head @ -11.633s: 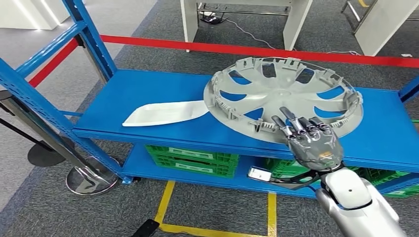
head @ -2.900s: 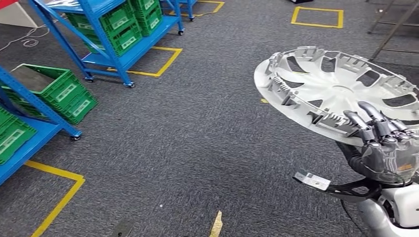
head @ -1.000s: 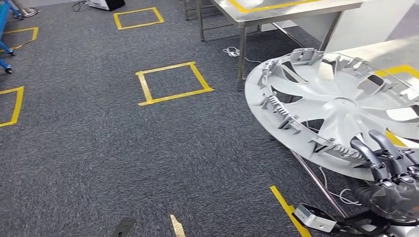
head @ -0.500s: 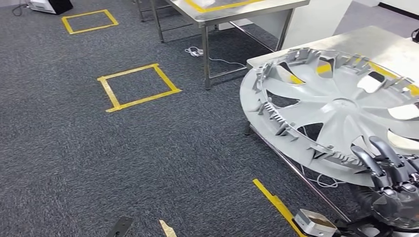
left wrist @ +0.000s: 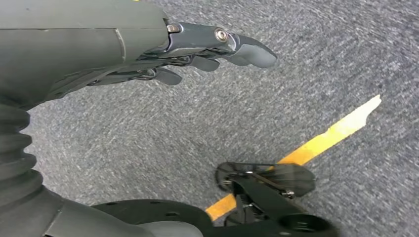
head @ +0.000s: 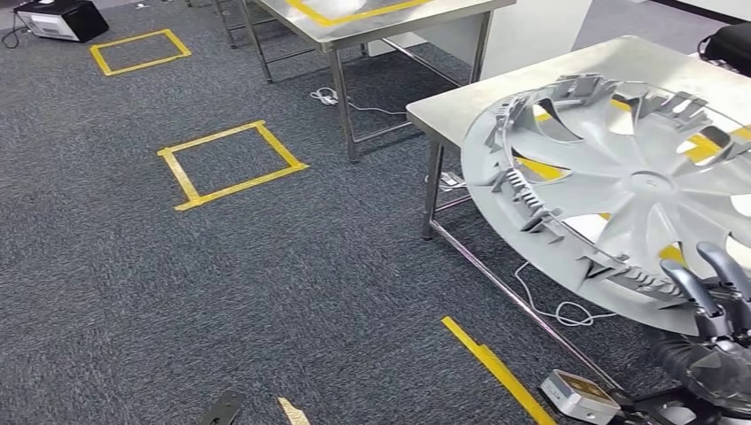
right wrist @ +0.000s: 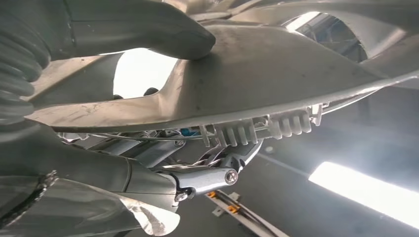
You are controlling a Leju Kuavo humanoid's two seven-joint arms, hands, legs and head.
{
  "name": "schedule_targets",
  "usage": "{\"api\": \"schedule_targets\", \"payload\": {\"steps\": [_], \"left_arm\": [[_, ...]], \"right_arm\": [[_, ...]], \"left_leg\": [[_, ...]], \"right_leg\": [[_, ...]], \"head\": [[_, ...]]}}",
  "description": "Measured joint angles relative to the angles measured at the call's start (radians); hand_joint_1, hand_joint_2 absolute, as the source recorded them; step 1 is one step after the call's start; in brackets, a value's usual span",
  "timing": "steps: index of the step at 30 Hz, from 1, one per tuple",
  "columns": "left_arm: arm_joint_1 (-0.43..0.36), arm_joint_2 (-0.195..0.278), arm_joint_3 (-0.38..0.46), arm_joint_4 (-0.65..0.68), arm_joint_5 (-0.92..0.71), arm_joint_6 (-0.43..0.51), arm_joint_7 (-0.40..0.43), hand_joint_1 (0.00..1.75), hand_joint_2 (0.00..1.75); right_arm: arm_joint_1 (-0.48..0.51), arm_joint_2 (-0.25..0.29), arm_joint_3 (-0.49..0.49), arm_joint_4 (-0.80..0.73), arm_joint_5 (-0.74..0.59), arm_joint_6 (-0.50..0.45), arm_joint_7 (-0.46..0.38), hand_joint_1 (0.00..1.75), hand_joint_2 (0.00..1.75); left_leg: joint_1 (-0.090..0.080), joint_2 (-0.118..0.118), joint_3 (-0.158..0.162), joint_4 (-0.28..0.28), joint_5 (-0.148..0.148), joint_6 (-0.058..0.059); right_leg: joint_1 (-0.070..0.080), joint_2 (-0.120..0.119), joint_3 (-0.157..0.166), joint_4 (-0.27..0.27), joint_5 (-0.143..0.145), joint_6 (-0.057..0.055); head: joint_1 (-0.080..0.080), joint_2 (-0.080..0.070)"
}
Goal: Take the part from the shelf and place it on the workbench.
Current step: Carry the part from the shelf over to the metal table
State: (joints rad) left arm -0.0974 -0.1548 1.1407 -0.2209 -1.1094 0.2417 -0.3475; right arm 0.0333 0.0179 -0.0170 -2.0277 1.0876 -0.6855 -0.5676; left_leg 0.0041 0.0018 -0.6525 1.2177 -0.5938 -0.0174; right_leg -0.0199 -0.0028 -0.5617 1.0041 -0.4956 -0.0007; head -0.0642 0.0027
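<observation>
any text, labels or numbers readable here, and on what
None can be read.
The hubcap held by the right hand shows no lettering.
The small grey box on the floor has a tan face, too small to read.
The black case shows no readable label.

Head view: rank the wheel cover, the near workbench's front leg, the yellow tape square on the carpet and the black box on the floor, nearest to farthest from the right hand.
1. Wheel cover: held at its near rim by the right hand.
2. Workbench front leg: to the hand's left, under the table corner.
3. Yellow tape square: farther left on the carpet.
4. Black box: far top-left corner.
</observation>
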Motion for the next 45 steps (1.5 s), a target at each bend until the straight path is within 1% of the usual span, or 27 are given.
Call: {"api": "schedule_targets", "payload": {"steps": [1, 2, 3, 5, 7, 10, 12, 13, 15, 16, 17, 18, 19, 21, 23, 27, 29, 31, 32, 33, 34, 36, 37, 39, 42, 43, 45], "left_arm": [[0.001, 0.000, 0.001, 0.000, 0.000, -0.002, -0.001, 0.00, 1.75], [0.001, 0.000, 0.002, 0.000, 0.000, -0.003, -0.001, 0.00, 1.75], [0.002, 0.000, 0.002, 0.000, 0.000, -0.004, -0.002, 0.00, 1.75], [0.002, 0.002, 0.002, 0.000, 0.000, -0.004, -0.003, 0.00, 1.75], [0.001, 0.004, 0.003, 0.000, 0.000, -0.005, -0.005, 0.00, 1.75], [0.001, 0.005, 0.003, 0.000, 0.000, -0.009, -0.006, 0.00, 1.75], [0.001, 0.005, 0.003, 0.000, 0.000, -0.012, -0.006, 0.00, 1.75], [0.001, 0.005, 0.003, 0.000, 0.000, -0.013, -0.007, 0.00, 1.75], [-0.001, 0.004, 0.003, 0.000, 0.000, -0.014, -0.007, 0.00, 1.75], [0.000, 0.004, 0.003, 0.000, 0.000, -0.015, -0.007, 0.00, 1.75], [0.000, 0.003, 0.003, 0.000, 0.000, -0.015, -0.007, 0.00, 1.75], [0.000, 0.003, 0.003, 0.000, 0.000, -0.015, -0.007, 0.00, 1.75], [0.000, 0.002, 0.003, 0.000, 0.000, -0.016, -0.007, 0.00, 1.75], [0.000, 0.001, 0.003, 0.000, 0.000, -0.016, -0.007, 0.00, 1.75], [0.000, 0.000, 0.003, 0.000, 0.000, -0.016, -0.007, 0.00, 1.75], [0.000, 0.000, 0.003, 0.000, 0.000, -0.016, -0.007, 0.00, 1.75], [0.000, 0.000, 0.004, 0.000, 0.000, -0.016, -0.007, 0.00, 1.75], [0.001, 0.000, 0.004, 0.000, 0.000, -0.018, -0.007, 0.00, 1.75], [0.002, 0.000, 0.004, 0.000, 0.000, -0.020, -0.007, 0.00, 1.75], [0.003, 0.000, 0.004, 0.000, 0.000, -0.021, -0.007, 0.00, 1.75], [0.003, 0.000, 0.004, 0.000, 0.000, -0.022, -0.007, 0.00, 1.75], [0.003, 0.001, 0.004, 0.000, 0.000, -0.022, -0.007, 0.00, 1.75], [0.003, 0.002, 0.004, 0.000, 0.000, -0.022, -0.007, 0.00, 1.75], [0.002, 0.004, 0.004, 0.000, 0.000, -0.023, -0.007, 0.00, 1.75], [0.003, 0.004, 0.004, 0.000, 0.000, -0.024, -0.007, 0.00, 1.75], [0.002, 0.004, 0.004, 0.000, 0.000, -0.025, -0.007, 0.00, 1.75], [0.000, 0.003, 0.005, 0.000, 0.000, -0.026, -0.007, 0.00, 1.75]], "right_arm": [[0.000, 0.003, -0.002, 0.000, 0.000, 0.000, -0.002, 1.75, 1.75], [0.001, 0.004, -0.003, 0.000, 0.000, 0.000, -0.005, 1.75, 1.75], [0.001, 0.006, -0.005, 0.000, 0.000, 0.000, -0.007, 1.75, 1.75], [0.002, 0.009, -0.007, 0.000, 0.000, 0.000, -0.010, 1.75, 1.75], [0.001, 0.012, -0.009, -0.001, 0.001, 0.000, -0.011, 1.75, 1.75], [0.001, 0.014, -0.012, -0.003, 0.000, 0.000, -0.011, 1.75, 1.75], [0.001, 0.014, -0.015, -0.003, 0.000, 0.000, -0.010, 1.75, 1.75], [-0.001, 0.014, -0.017, -0.003, -0.001, 0.000, -0.009, 1.75, 1.75], [-0.002, 0.014, -0.021, -0.003, -0.001, 0.000, -0.008, 1.75, 1.75], [-0.001, 0.014, -0.024, -0.003, -0.002, 0.000, -0.007, 1.75, 1.75], [0.000, 0.014, -0.026, -0.003, -0.002, 0.000, -0.006, 1.75, 1.75], [0.001, 0.014, -0.028, -0.003, -0.003, 0.000, -0.006, 1.75, 1.75], [0.001, 0.014, -0.029, -0.003, -0.004, 0.000, -0.006, 1.75, 1.75], [0.000, 0.014, -0.032, -0.003, -0.006, 0.000, -0.007, 1.75, 1.75], [0.000, 0.014, -0.033, -0.004, -0.008, 0.000, -0.007, 1.75, 1.75], [0.004, 0.013, -0.037, -0.006, -0.013, 0.000, -0.007, 1.75, 1.75], [0.003, 0.014, -0.039, -0.006, -0.015, 0.000, -0.007, 1.75, 1.75], [0.003, 0.014, -0.040, -0.007, -0.015, 0.000, -0.007, 1.75, 1.75], [0.004, 0.014, -0.041, -0.007, -0.015, 0.000, -0.007, 1.75, 1.75], [0.004, 0.014, -0.041, -0.007, -0.015, 0.000, -0.007, 1.75, 1.75], [0.004, 0.014, -0.041, -0.007, -0.014, 0.000, -0.007, 1.75, 1.75], [0.004, 0.013, -0.041, -0.007, -0.014, 0.000, -0.007, 1.75, 1.75], [0.004, 0.014, -0.042, -0.007, -0.014, 0.000, -0.007, 1.75, 1.75], [0.004, 0.014, -0.042, -0.008, -0.014, 0.000, -0.007, 1.75, 1.75], [0.004, 0.013, -0.042, -0.008, -0.012, 0.000, -0.007, 1.75, 1.75], [0.004, 0.013, -0.042, -0.009, -0.010, 0.000, -0.007, 1.75, 1.75], [0.003, 0.013, -0.041, -0.009, -0.009, 0.000, -0.007, 1.75, 1.75]], "left_leg": [[0.001, 0.000, -0.025, 0.055, -0.018, -0.001], [0.001, 0.000, -0.038, 0.080, -0.018, -0.001], [0.001, 0.000, -0.032, 0.066, 0.003, 0.001], [0.000, -0.001, 0.020, -0.055, 0.078, 0.010], [-0.004, -0.003, 0.070, -0.169, 0.119, 0.019], [-0.006, -0.004, 0.081, -0.207, 0.118, 0.026], [-0.003, -0.003, 0.083, -0.217, 0.124, 0.034], [0.000, -0.002, 0.084, -0.221, 0.127, 0.039], [0.000, -0.001, 0.083, -0.222, 0.129, 0.043], [0.000, -0.001, 0.083, -0.222, 0.129, 0.044], [-0.001, -0.001, 0.083, -0.222, 0.128, 0.044], [0.000, -0.001, 0.083, -0.221, 0.128, 0.044], [0.000, -0.001, 0.084, -0.221, 0.128, 0.044], [-0.002, -0.001, 0.085, -0.217, 0.124, 0.038], [-0.006, -0.002, 0.080, -0.210, 0.122, 0.028], [-0.005, -0.003, 0.070, -0.187, 0.108, 0.013], [-0.003, -0.003, 0.034, -0.103, 0.058, 0.004], [-0.002, -0.003, -0.024, 0.027, 0.002, 0.000], [-0.002, -0.003, -0.044, 0.069, -0.008, 0.001], [-0.002, -0.003, -0.048, 0.076, 0.002, 0.004], [-0.004, -0.003, -0.035, 0.046, 0.029, 0.010], [-0.010, -0.004, 0.022, -0.081, 0.097, 0.028], [-0.014, -0.004, 0.049, -0.140, 0.117, 0.036], [-0.019, -0.004, 0.070, -0.192, 0.123, 0.044], [-0.014, -0.003, 0.075, -0.212, 0.129, 0.048], [-0.011, -0.002, 0.078, -0.220, 0.133, 0.050], [-0.009, -0.002, 0.081, -0.227, 0.137, 0.053]], "right_leg": [[0.001, 0.001, 0.000, 0.000, -0.001, -0.001], [0.002, 0.003, 0.001, 0.001, -0.001, -0.002], [0.002, 0.005, 0.002, 0.001, -0.001, -0.002], [0.003, 0.008, 0.006, 0.002, -0.003, -0.001], [0.007, 0.011, 0.004, 0.004, -0.004, 0.005], [0.009, 0.011, -0.002, 0.002, -0.002, 0.020], [0.008, 0.010, -0.013, 0.017, -0.017, 0.029], [0.008, 0.009, -0.030, 0.052, -0.040, 0.032], [0.008, 0.008, -0.090, 0.178, -0.101, 0.035], [0.007, 0.008, -0.120, 0.240, -0.123, 0.038], [0.007, 0.008, -0.139, 0.277, -0.128, 0.040], [0.007, 0.008, -0.140, 0.275, -0.113, 0.041], [0.006, 0.007, -0.120, 0.233, -0.082, 0.042], [0.004, 0.002, -0.052, 0.095, -0.020, 0.043], [0.005, 0.001, -0.010, 0.016, -0.001, 0.036], [0.005, 0.005, -0.007, 0.011, -0.003, 0.013], [0.003, 0.004, -0.005, 0.009, -0.002, 0.003], [0.006, 0.003, -0.005, 0.010, -0.004, -0.003], [0.008, 0.004, -0.004, 0.010, -0.004, -0.004], [0.010, 0.005, -0.003, 0.010, -0.004, -0.005], [0.012, 0.006, -0.002, 0.010, -0.005, -0.005], [0.016, 0.008, 0.002, 0.010, -0.006, -0.005], [0.017, 0.009, 0.002, 0.010, -0.007, -0.004], [0.018, 0.008, -0.002, 0.010, -0.007, 0.002], [0.018, 0.006, -0.010, 0.013, -0.014, 0.015], [0.018, 0.006, -0.021, 0.036, -0.030, 0.019], [0.016, 0.005, -0.074, 0.143, -0.085, 0.026]], "head": [[0.000, 0.000], [0.000, 0.000], [0.000, 0.000], [0.000, 0.000], [0.000, 0.000], [0.001, 0.000], [0.002, 0.000], [0.003, 0.000], [0.003, 0.000], [0.003, 0.000], [0.003, 0.000], [0.003, 0.000], [0.003, 0.000], [0.004, 0.000], [0.002, 0.000], [-0.002, 0.000], [-0.006, 0.000], [-0.007, 0.000], [-0.007, 0.000], [-0.007, 0.000], [-0.007, 0.000], [-0.007, 0.000], [-0.007, 0.000], [-0.006, 0.000], [-0.006, 0.000], [-0.004, 0.000], [-0.001, 0.000]]}}
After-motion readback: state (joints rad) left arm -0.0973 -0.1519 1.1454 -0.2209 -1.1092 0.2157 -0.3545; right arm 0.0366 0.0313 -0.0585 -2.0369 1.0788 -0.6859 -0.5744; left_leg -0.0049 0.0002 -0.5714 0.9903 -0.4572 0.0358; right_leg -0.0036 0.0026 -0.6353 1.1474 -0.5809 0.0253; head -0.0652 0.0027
